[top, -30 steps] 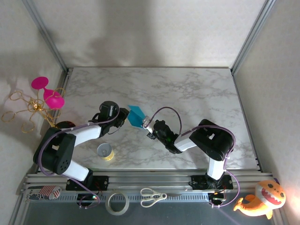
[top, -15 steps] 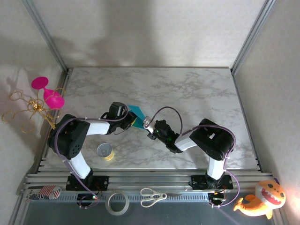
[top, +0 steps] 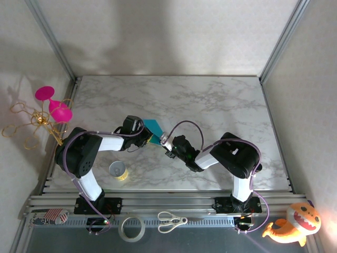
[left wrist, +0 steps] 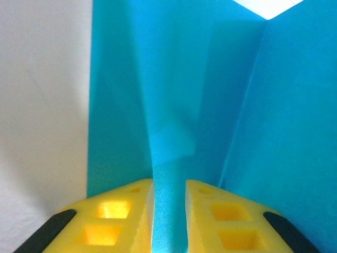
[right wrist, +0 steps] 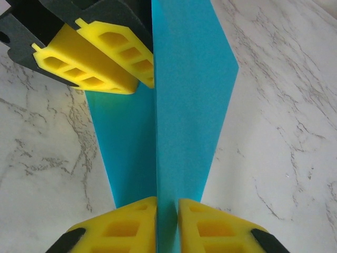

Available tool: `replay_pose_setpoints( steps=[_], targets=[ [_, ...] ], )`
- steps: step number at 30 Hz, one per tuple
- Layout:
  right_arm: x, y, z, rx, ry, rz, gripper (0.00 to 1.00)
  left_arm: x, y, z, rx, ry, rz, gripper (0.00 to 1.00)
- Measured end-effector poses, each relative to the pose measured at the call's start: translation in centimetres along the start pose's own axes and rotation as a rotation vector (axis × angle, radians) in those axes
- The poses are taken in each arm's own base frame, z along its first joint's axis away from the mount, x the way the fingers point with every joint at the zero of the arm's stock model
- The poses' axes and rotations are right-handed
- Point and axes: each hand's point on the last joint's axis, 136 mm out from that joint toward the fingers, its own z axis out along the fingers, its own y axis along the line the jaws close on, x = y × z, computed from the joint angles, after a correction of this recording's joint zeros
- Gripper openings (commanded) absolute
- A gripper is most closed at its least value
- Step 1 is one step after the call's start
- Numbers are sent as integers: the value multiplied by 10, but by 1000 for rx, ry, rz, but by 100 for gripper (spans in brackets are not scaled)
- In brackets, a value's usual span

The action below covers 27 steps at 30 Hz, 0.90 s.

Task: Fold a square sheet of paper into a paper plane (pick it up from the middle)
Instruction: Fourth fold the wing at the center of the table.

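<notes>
since a second ago the left arm folds in closer to the middle, and the left gripper (top: pixel 146 136) moves from just beside the teal-blue paper (top: pixel 154 126) onto its near-left edge. the right arm and the paper sit almost where they were.

from the top camera the paper is held above the marble table (top: pixel 221 105), a little left of centre, between the two wrists. the right gripper (top: pixel 161 138) meets it from the near-right side, and the two grippers sit close together on either side of the sheet.

on the left wrist camera the left gripper (left wrist: pixel 168 196) has its yellow fingers (left wrist: pixel 118 213) drawn nearly together, with a narrow upright strip of the paper (left wrist: pixel 210 105) pinched between them. the sheet rises beyond in angled panels with a sharp crease on the right.

on the right wrist camera the right gripper (right wrist: pixel 167 212) is slightly open around the bottom of a standing ridge of the paper (right wrist: pixel 189 79). one flap slants off to the left, and the right side ends in a point. the left arm's fingers (right wrist: pixel 89 66) come in from the upper left and touch that left flap (how much of it they hold is hidden there).

a small yellow-labelled can (top: pixel 118 170) stands on the table near the left arm, well apart from the paper.
</notes>
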Motion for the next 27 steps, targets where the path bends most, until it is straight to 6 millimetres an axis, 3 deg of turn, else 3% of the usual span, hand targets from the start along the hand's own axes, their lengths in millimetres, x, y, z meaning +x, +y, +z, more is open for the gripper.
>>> replay_pose_setpoints(
  steps=[10,17,27],
  targets=[
    [1,2,1,-18,7,7,6,0,1,0,-4,0,13,22],
    [4,9,2,-77,20,62,5,-5,6,-12,-48,-35,36,21],
    [6,15,4,-183,51,250,5,-9,-5,-29,-20,-71,61,20]
  ],
)
